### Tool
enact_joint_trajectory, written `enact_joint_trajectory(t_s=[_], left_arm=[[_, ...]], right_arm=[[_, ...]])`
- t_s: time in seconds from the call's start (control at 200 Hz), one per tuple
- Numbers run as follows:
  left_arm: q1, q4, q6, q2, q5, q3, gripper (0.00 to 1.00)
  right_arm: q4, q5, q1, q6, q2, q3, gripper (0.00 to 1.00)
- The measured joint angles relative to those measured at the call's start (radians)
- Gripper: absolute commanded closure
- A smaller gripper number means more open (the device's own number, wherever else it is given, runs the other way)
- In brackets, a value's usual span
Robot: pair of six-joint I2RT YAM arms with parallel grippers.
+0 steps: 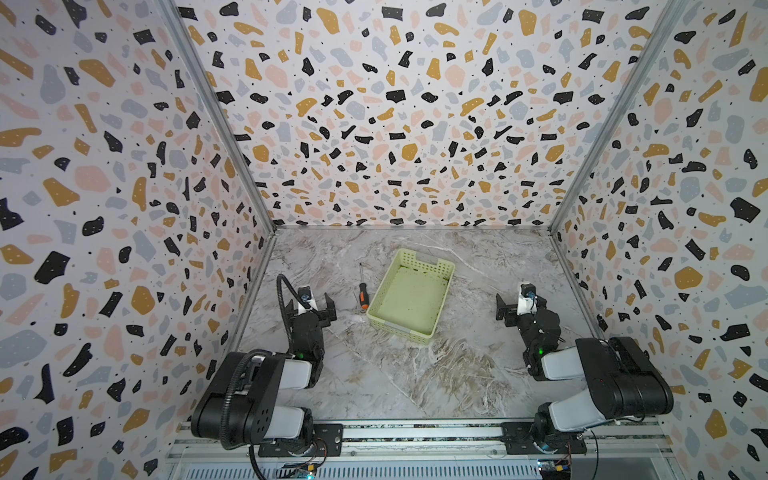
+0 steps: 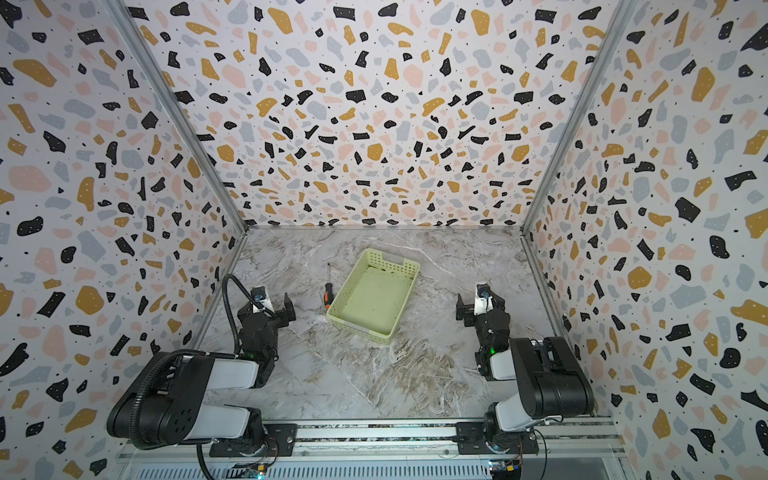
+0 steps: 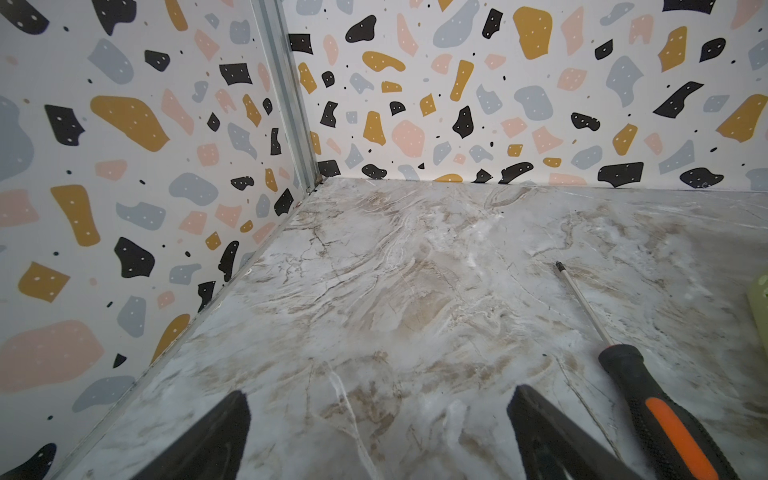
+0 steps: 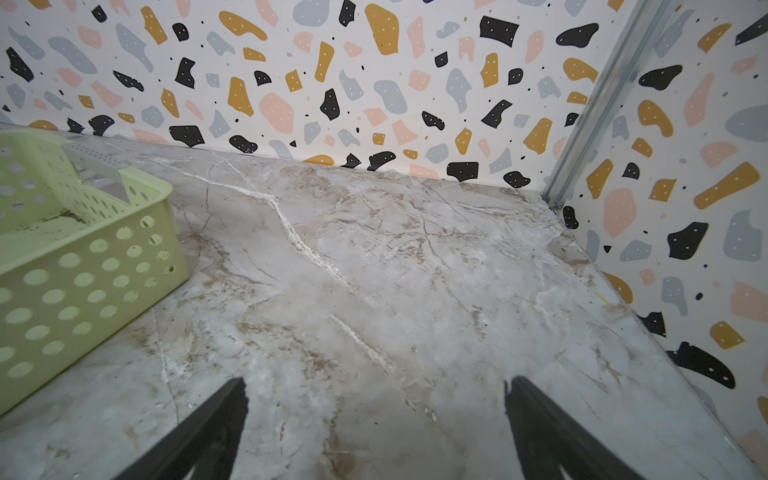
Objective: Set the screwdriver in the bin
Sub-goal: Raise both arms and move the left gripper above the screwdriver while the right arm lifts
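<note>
The screwdriver [image 1: 363, 291] [image 2: 328, 291], black-and-orange handle and thin light shaft, lies flat on the marble table just left of the bin [image 1: 432, 266] [image 2: 397, 266], a shallow pale yellow-green lattice basket with nothing in it. In the left wrist view the screwdriver [image 3: 648, 399] lies just outside one finger. My left gripper [image 1: 312, 309] [image 2: 272, 311] [image 3: 380, 403] stands open and holds nothing, a short way left of the handle. On the bin's right, my right gripper [image 1: 512, 307] [image 2: 471, 307] [image 4: 376, 392] is open over bare table, with the bin [image 4: 137, 183] off to its side.
Patterned walls close the table on the left, back and right, with metal corner posts [image 1: 249, 166] [image 1: 582, 174]. The arm bases sit on a rail [image 1: 415, 432] along the front edge. The bin and the screwdriver lie between the arms.
</note>
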Motion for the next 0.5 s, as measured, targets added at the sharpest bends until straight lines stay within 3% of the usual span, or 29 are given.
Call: enact_joint_trajectory(t_s=[0.095,0.235,0.401,0.501], left_arm=[[0.000,-0.026,-0.022,-0.019,-0.050,0.004,0.00],[0.000,-0.274,-0.053,-0.162,-0.113,0.125,0.00],[0.001,-0.457,-0.087,-0.383,-0.079,0.290,0.01],[0.001,-0.568,-0.111,-0.431,-0.034,0.414,0.00]], right_arm=[[0.000,0.000,0.000,0.000,0.000,0.000,0.01],[-0.040,0.000,0.000,0.000,-0.015,0.009,0.01],[-0.299,-0.019,0.001,0.027,-0.174,0.130,0.01],[-0.401,-0.053,0.003,0.069,-0.296,0.198,0.01]])
